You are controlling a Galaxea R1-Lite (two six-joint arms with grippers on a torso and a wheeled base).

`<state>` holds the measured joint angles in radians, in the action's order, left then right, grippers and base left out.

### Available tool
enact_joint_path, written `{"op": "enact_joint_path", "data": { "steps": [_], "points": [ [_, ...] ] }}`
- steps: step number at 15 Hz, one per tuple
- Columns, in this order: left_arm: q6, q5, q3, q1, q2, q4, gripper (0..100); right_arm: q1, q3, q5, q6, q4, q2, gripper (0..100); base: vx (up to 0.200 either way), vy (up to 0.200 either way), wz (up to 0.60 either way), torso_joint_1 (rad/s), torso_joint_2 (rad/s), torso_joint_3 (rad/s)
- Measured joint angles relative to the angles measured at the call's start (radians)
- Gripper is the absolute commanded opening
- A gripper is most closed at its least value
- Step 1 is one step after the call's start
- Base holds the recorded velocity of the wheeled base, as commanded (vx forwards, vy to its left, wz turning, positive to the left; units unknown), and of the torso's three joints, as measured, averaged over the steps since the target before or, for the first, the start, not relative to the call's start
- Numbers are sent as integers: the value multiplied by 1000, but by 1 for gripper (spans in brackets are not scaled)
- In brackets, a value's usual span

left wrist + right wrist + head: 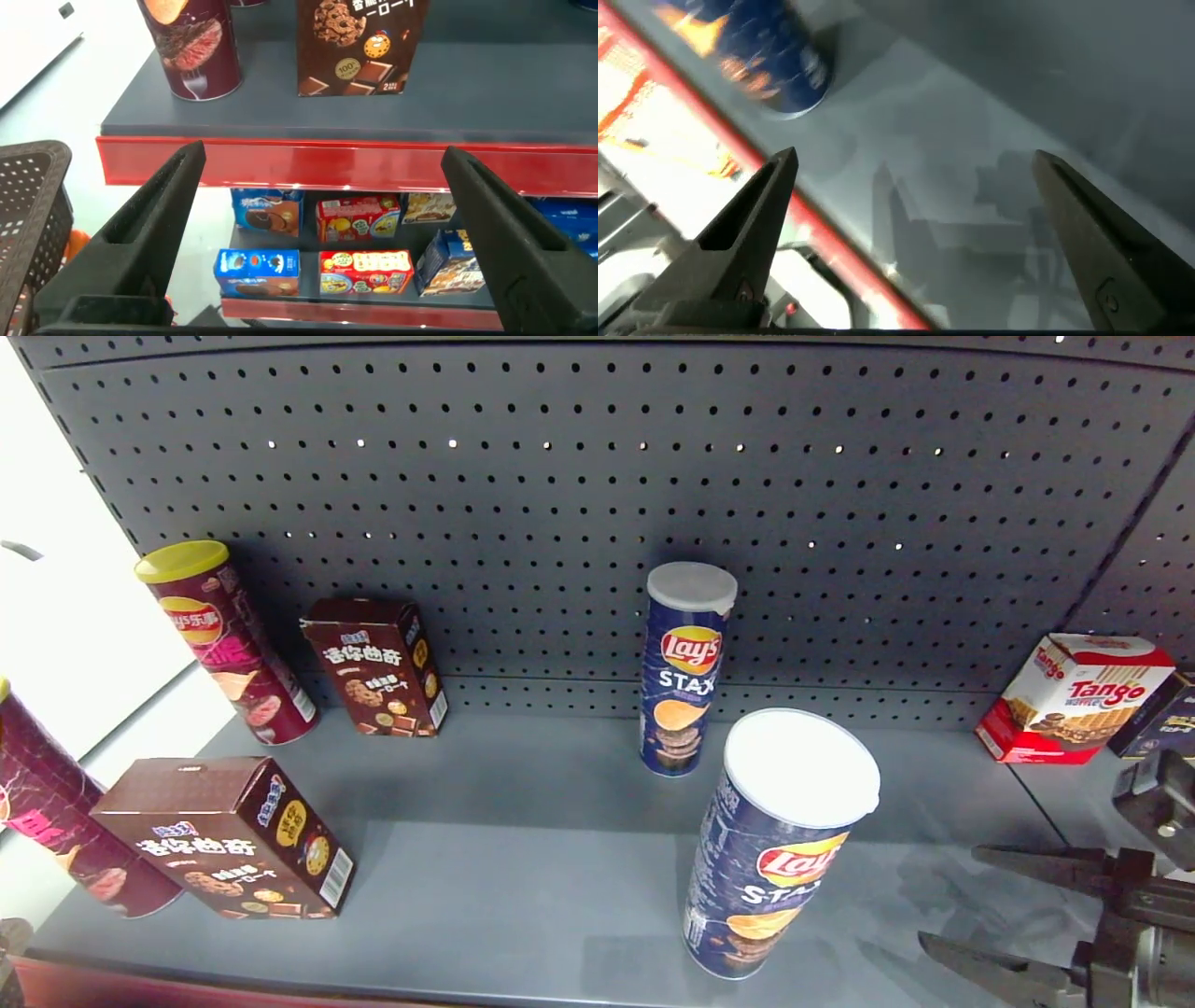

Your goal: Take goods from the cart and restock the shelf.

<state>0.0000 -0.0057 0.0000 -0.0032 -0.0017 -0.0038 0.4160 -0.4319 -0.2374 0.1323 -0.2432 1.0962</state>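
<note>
Two blue chip cans with white lids stand upright on the grey shelf: one at the back, one near the front edge. My right gripper hangs open and empty just right of the front can, apart from it. In the right wrist view the gripper is spread over the bare shelf floor, with the blue can off to one side. My left gripper is open and empty, in front of and below the shelf's red front edge.
Two maroon chip cans and two brown cookie boxes fill the shelf's left part. A red-and-white wafer box stands far right. A black basket and stocked lower shelves sit below.
</note>
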Motion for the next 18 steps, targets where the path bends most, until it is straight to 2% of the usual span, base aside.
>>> {"op": "enact_joint_path", "data": {
  "steps": [8,18],
  "points": [
    [0,1,0,0,0,0,100,48,-89,13,-8,-23,169,100,0,0,0,0,0,0],
    [-3,3,0,0,0,0,100,118,-156,33,-5,-23,273,100,0,0,0,0,0,0]
  ]
}}
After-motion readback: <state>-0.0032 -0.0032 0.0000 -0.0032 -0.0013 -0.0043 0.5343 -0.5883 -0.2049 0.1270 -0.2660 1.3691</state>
